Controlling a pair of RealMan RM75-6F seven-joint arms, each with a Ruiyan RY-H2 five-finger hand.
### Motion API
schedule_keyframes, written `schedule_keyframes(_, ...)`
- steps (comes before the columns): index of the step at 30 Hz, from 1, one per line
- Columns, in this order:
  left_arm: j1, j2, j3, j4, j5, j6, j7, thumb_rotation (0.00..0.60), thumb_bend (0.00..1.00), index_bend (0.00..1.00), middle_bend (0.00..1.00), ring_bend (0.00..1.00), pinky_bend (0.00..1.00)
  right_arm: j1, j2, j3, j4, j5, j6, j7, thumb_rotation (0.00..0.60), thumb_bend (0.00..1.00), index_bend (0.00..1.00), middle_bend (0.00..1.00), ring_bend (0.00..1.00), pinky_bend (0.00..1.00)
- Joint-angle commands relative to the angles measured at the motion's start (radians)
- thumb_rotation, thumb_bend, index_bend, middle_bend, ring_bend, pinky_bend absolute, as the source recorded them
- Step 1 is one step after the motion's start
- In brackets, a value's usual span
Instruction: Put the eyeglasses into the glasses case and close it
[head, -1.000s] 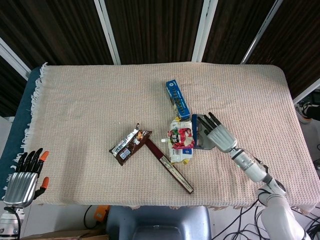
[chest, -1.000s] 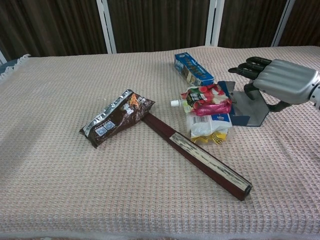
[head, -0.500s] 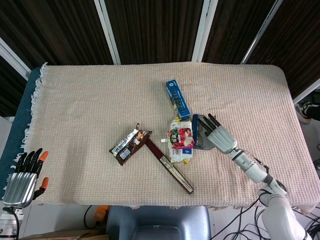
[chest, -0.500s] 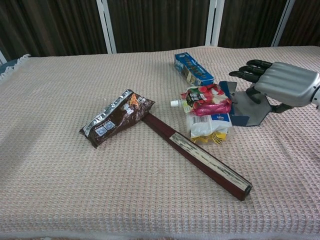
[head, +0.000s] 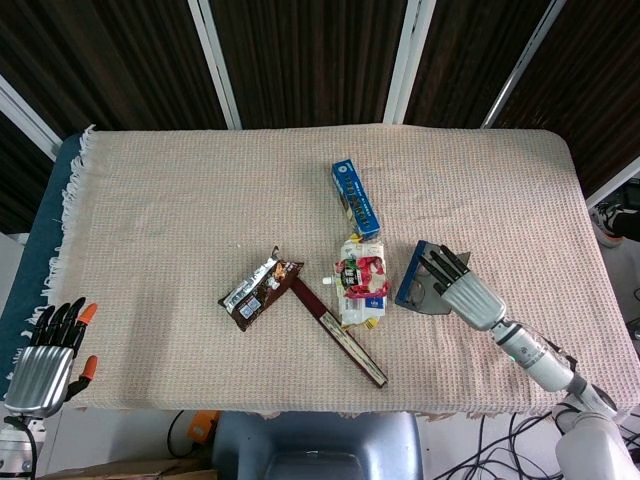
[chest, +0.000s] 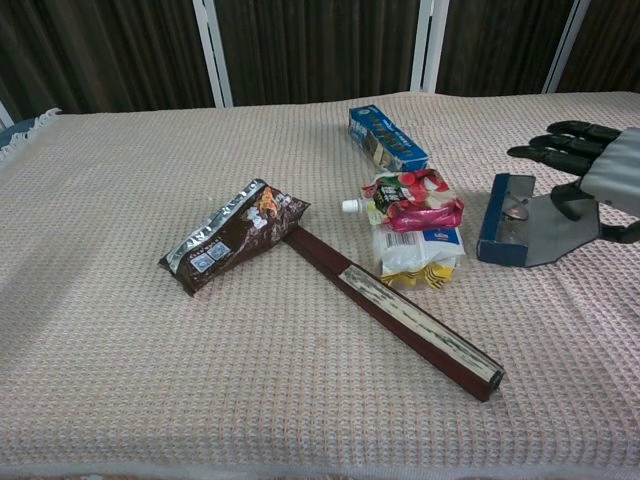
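The glasses case (head: 418, 288) (chest: 505, 232) is blue with a grey flap and lies open on the cloth, right of the snack pouches. A small shiny part (chest: 514, 211) shows inside it, and I cannot tell if it belongs to the eyeglasses. My right hand (head: 466, 290) (chest: 598, 172) holds the case by the grey flap (chest: 556, 232), thumb on the flap and fingers stretched above it. My left hand (head: 48, 352) hangs off the table's near left corner with its fingers apart, holding nothing. The chest view does not show it.
A blue box (head: 355, 198) (chest: 387, 138) lies behind a red pouch (head: 362, 270) (chest: 415, 200) and a white-yellow packet (chest: 418, 250). A brown snack bag (head: 260, 290) (chest: 232, 235) and a long dark-red box (head: 340, 335) (chest: 400, 310) lie mid-table. The table's right edge is well away from my right hand.
My right hand has pulled the glasses case to the right, away from the pouches, and the case has turned. The left hand has stayed in place.
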Motion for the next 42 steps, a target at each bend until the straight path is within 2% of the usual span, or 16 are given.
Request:
schedule_keyframes(1, 0.002, 0.001, 0.001, 0.002, 0.003, 0.003, -0.004, 0.600, 0.41, 0.00, 0.00, 0.00, 0.00, -0.048, 0.035, -0.017, -0.028, -0.016, 0.057, 0.000, 0.600, 0.63, 0.74, 0.11, 0.00, 0.00)
schedule_keyframes(9, 0.005, 0.005, 0.002, 0.003, 0.007, 0.008, -0.014, 0.600, 0.41, 0.00, 0.00, 0.00, 0.00, -0.095, 0.090, -0.044, -0.115, -0.050, 0.137, -0.009, 0.600, 0.63, 0.74, 0.11, 0.00, 0.00)
schedule_keyframes(14, 0.003, 0.006, 0.002, 0.002, 0.007, 0.004, -0.015, 0.600, 0.41, 0.00, 0.00, 0.00, 0.00, -0.086, 0.115, -0.044, -0.197, -0.060, 0.135, -0.012, 0.600, 0.63, 0.74, 0.11, 0.00, 0.00)
schedule_keyframes(29, 0.007, 0.012, 0.003, 0.000, 0.008, 0.006, -0.024, 0.600, 0.42, 0.00, 0.00, 0.00, 0.00, -0.002, 0.189, 0.016, -0.454, -0.037, 0.008, -0.086, 0.600, 0.63, 0.74, 0.11, 0.00, 0.00)
schedule_keyframes(42, 0.006, 0.012, 0.001, -0.002, 0.005, 0.003, -0.020, 0.600, 0.41, 0.00, 0.00, 0.00, 0.00, 0.039, 0.210, 0.066, -0.555, 0.006, -0.113, -0.109, 0.600, 0.63, 0.74, 0.11, 0.00, 0.00)
